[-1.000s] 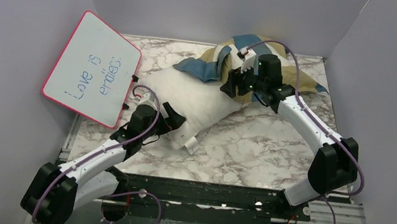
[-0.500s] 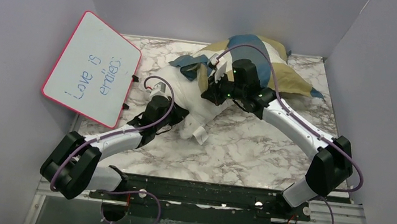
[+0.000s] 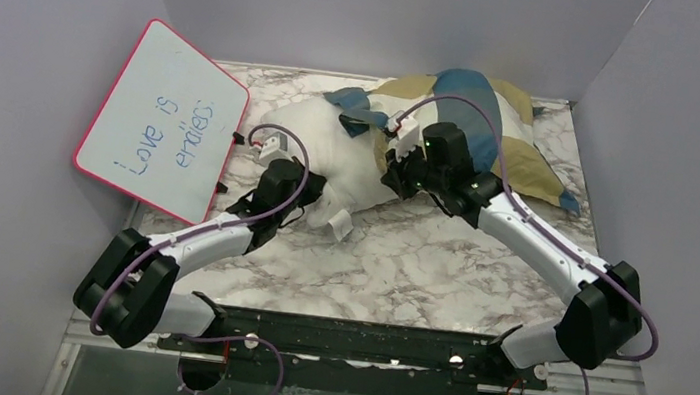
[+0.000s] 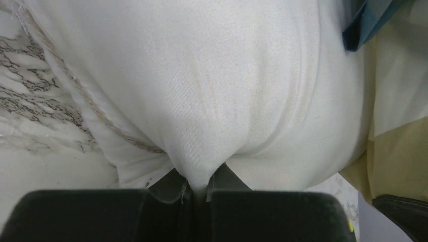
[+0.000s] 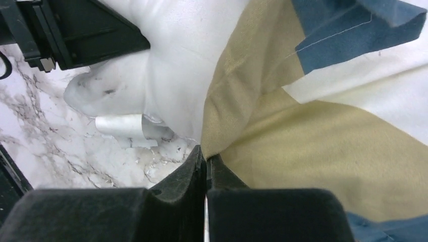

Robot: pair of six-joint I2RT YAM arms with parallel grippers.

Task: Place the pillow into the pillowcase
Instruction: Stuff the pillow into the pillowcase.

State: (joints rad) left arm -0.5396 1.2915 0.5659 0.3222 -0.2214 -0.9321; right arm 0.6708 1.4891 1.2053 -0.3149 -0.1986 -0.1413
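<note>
Both claws pinch cloth; the pillow (image 3: 328,139) is partly sleeved.
The left claw (image 4: 199,182) is clamped on the pillow, likely to anchor it, while the right claw (image 5: 206,162) grips the pillowcase (image 3: 481,123) edge, seemingly to draw it over. Both lie near the tabletop's (image 3: 418,266) middle.

Left arm (image 3: 205,238): stretched low from its base, forearm angled forward and to the right toward the middle of the workspace. Left gripper (image 4: 200,185): jaws drawn together, pinching a fold of the pillow (image 4: 212,75). Right arm (image 3: 533,235): elbow bent at the right side, forearm reaching forward and left. Right gripper (image 5: 206,162): jaws drawn together, nipping an edge of the pillowcase (image 5: 303,146). The two grippers sit near one another, not touching.
</note>
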